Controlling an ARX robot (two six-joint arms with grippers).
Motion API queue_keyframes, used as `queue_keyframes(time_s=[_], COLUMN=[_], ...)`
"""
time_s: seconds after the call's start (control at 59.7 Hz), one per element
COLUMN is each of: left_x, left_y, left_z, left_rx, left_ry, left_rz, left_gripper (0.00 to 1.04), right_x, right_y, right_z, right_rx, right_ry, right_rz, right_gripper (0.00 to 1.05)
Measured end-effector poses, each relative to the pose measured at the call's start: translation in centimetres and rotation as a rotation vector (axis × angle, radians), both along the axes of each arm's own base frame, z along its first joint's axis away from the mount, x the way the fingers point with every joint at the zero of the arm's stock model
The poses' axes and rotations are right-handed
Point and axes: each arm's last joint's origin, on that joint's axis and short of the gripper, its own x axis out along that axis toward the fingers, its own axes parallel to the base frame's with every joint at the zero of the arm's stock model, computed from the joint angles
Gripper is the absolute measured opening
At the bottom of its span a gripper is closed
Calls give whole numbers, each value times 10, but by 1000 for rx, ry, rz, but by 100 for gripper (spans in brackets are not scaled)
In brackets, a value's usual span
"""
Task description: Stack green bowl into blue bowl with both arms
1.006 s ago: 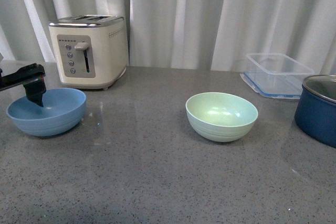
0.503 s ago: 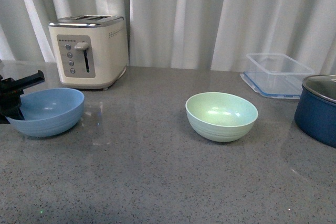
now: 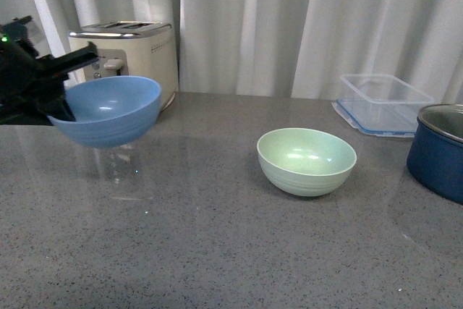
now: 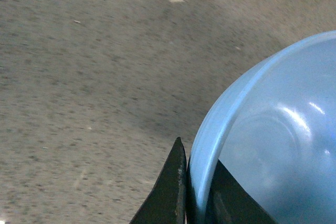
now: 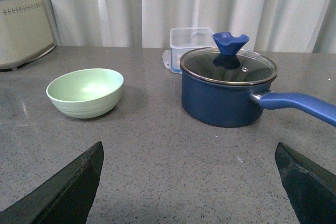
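The grey tabletop point(image 3: 217, 251) carries a cream toaster point(image 3: 155, 48) by its far-left corner, a navy saucepan point(image 5: 226, 95) at its right edge and a clear plastic container point(image 3: 383, 103) toward the far-right corner. A second ago the blue bowl point(image 3: 108, 110) sat on the tabletop near the left edge. Now it hangs clear of the surface, raised in front of the toaster and shifted toward the middle, with its reflection on the tabletop below it. The green bowl point(image 3: 307, 161) has not moved and rests right of the middle, empty. The left arm point(image 3: 25, 81) has its jaws clenched on the blue bowl's rim, one inside the wall and one outside, as the left wrist view shows. The right jaws stand wide apart and empty, well short of the green bowl. The receiving bowl is probably being brought nearer, and the green bowl's pick-up is not yet begun.
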Motion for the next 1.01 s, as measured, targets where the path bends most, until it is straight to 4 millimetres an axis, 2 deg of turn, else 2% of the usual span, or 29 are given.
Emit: queue_keyframes(time_s=[0.251,0.402,0.67,1.006], left_x=[10,16,30,44], left_y=[-57,-75,-91,-101], left_z=[-11,-24,-35,-50], left_rx=[2,4,27,59], left_ry=[26,64,80,114], left_rz=[-99,-117,-118,-97], left_gripper=[4,4,4,4], right_x=[0,0,0,0], right_y=[0,0,0,0], right_z=[0,0,0,0], right_rx=[0,0,0,0], right_ry=[0,0,0,0], right_rz=[0,0,0,0], right_gripper=[95,95,95,95])
